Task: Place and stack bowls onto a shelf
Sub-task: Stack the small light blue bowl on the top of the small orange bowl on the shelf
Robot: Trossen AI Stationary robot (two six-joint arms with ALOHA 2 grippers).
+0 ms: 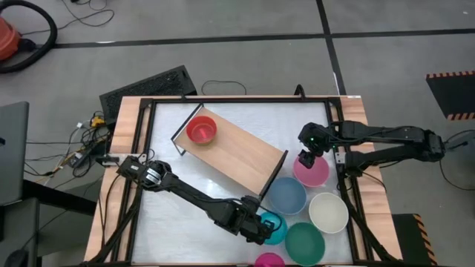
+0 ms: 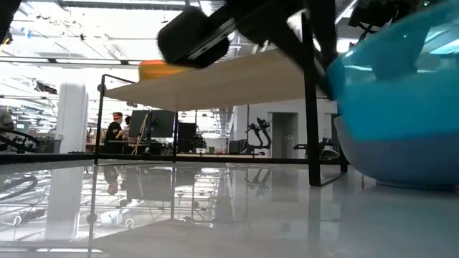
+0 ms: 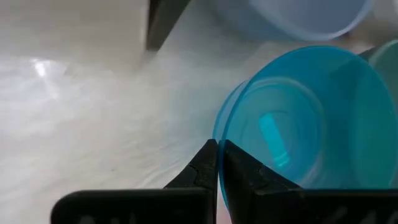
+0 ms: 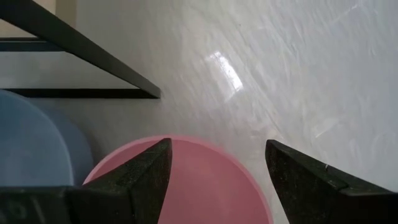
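Note:
The light-wood shelf (image 1: 234, 152) stands slantwise mid-table, with a red-pink bowl (image 1: 200, 130) on its far left end. My left gripper (image 1: 260, 225) is near the front edge, shut on the teal bowl (image 3: 298, 124), which also fills the right of the low view (image 2: 401, 93). My right gripper (image 4: 214, 168) is open right over the pink bowl (image 4: 186, 186), one finger to each side of its middle. It also shows in the high view (image 1: 307, 157), right of the shelf's near end. No lime green bowl shows. My left gripper pinches the teal bowl's rim (image 3: 219, 134) on the side toward the table's left, with one finger inside the bowl and one outside. The fingers come slanting down from the table's left. The bowl is tilted, its opening turned up toward the gripper.
A grey-blue bowl (image 1: 286, 195), a cream-white bowl (image 1: 328, 211), a dark green bowl (image 1: 304, 243) and a magenta bowl (image 1: 269, 259) crowd the near right corner around the teal one. The shelf's black leg (image 4: 81, 59) stands close to the pink bowl. The tabletop's near left corner is bare.

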